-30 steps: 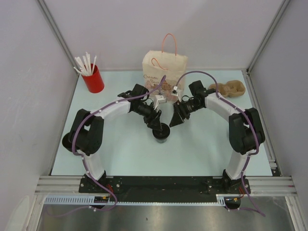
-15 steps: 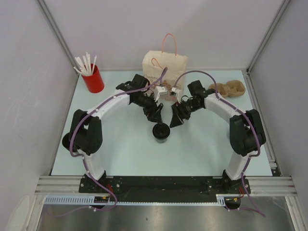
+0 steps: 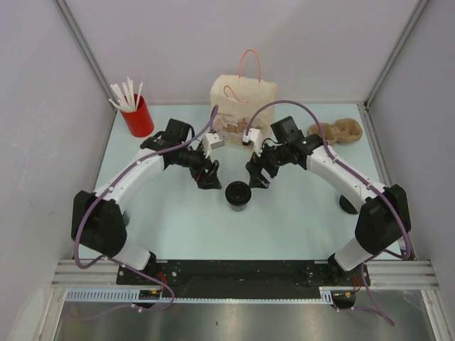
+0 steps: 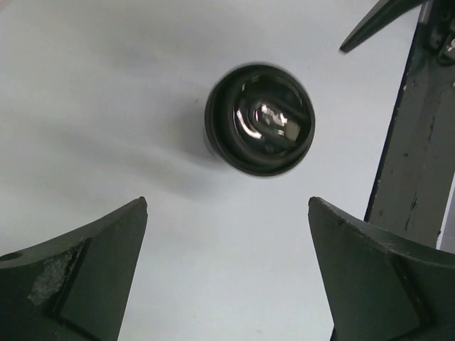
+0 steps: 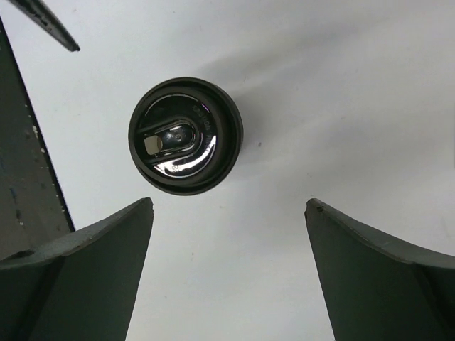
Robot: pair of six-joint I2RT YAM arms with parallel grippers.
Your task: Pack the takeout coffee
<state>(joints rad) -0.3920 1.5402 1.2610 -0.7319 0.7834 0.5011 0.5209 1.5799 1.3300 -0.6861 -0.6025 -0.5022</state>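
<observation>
**In front of the bag: coffee cup stands free, both grippers open**

On the pale blue-green table [image 3: 178,227], a tan paper bag [image 3: 243,106] with pink cord handles stands upright at the far edge. The white-and-black left arm [image 3: 142,170] and right arm [image 3: 341,174] curve in from either side of the bag and meet in front of it. Right of the bag lies a brown moulded-pulp cup carrier [image 3: 340,131]. Left of the bag stands a red cup [image 3: 138,117] holding white straws [image 3: 125,92].

Nearer than the bag, well apart from it and roughly in line with its middle, the small round dark coffee cup [image 3: 237,195] [image 4: 259,117] [image 5: 185,135] stands upright on the table under a glossy black lid. Nothing touches it.

Between bag and cup, the left gripper [image 3: 208,176] [image 4: 227,202] and the right gripper [image 3: 257,176] [image 5: 229,204] hang above the table at either side. Each has its dark fingers [image 4: 85,277] [image 5: 377,277] spread wide, with only bare table between them.
</observation>
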